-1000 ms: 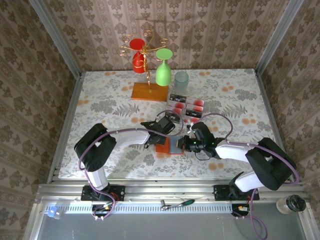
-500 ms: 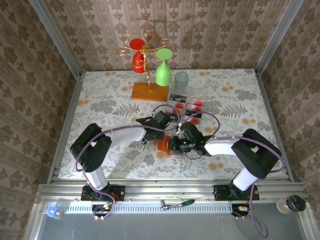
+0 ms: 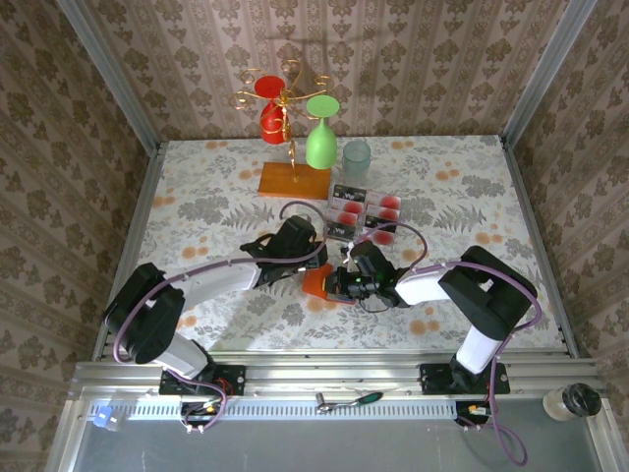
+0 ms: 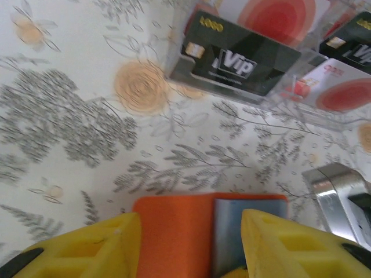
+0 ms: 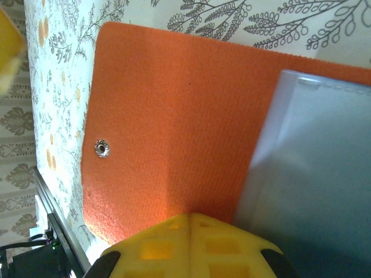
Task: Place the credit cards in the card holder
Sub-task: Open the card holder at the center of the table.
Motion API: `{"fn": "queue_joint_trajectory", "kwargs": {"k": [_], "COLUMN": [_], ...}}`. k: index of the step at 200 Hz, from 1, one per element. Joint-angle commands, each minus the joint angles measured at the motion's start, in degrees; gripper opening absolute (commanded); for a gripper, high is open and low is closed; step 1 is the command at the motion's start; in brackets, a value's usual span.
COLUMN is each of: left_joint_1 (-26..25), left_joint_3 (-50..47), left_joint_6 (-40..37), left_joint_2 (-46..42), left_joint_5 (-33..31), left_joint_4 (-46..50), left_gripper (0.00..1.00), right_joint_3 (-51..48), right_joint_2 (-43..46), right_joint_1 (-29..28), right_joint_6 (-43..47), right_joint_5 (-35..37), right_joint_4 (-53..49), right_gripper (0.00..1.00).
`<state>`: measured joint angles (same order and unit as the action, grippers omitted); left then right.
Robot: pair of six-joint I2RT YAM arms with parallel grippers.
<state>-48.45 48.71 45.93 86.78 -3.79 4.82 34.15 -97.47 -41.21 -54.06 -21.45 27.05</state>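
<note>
The orange card holder (image 3: 316,283) lies open on the flowered table, its clear inner sleeve (image 5: 313,174) showing on the right half. My left gripper (image 3: 305,261) hangs just above its far edge; in the left wrist view the gripper (image 4: 188,243) is open, its yellow fingers (image 4: 87,249) straddling the card holder (image 4: 174,231). My right gripper (image 3: 341,283) is shut, and its joined tips (image 5: 191,223) press down on the orange flap (image 5: 174,104). The credit cards (image 3: 366,208) lie behind it in a cluster; one with a black band (image 4: 243,58) is closest.
A glass rack on an orange wooden base (image 3: 293,180) holds a green glass (image 3: 321,143) and a red glass (image 3: 270,110) at the back. A clear tumbler (image 3: 356,157) stands beside it. Patterned walls close in three sides.
The left gripper has risen and tilted and its jaws have widened. The right gripper has slid left onto the card holder, which has shifted slightly left.
</note>
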Motion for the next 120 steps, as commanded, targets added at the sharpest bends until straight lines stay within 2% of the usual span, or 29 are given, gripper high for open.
{"fn": "queue_joint_trajectory", "kwargs": {"k": [1,71,80,102,120], "left_joint_1": [-1.7,-2.4,-2.4,-2.3,-2.4], "left_joint_3": [-1.7,-7.0,-8.5,-10.8,-11.4], "left_joint_6": [6.2,11.9,12.5,13.3,13.3], "left_joint_2": [0.0,3.0,2.9,2.8,2.7], "left_joint_5": [3.7,3.7,3.2,2.8,2.3], "left_joint_4": [-8.4,-17.1,-17.9,-19.8,-20.1], "left_gripper": [0.5,0.51,0.5,0.51,0.5], "right_joint_3": [-1.1,-1.6,-1.7,-1.1,0.1], "right_joint_2": [-0.6,2.1,3.7,9.0,13.4], "right_joint_1": [-0.4,-0.3,-0.3,-0.2,0.3], "right_joint_6": [-0.6,0.7,1.8,6.3,10.2], "right_joint_5": [0.4,-0.2,0.1,2.5,5.1], "right_joint_4": [1.2,-0.6,-2.5,-11.9,-20.7], "right_gripper": [0.0,0.0,0.07,0.33,0.47]}}
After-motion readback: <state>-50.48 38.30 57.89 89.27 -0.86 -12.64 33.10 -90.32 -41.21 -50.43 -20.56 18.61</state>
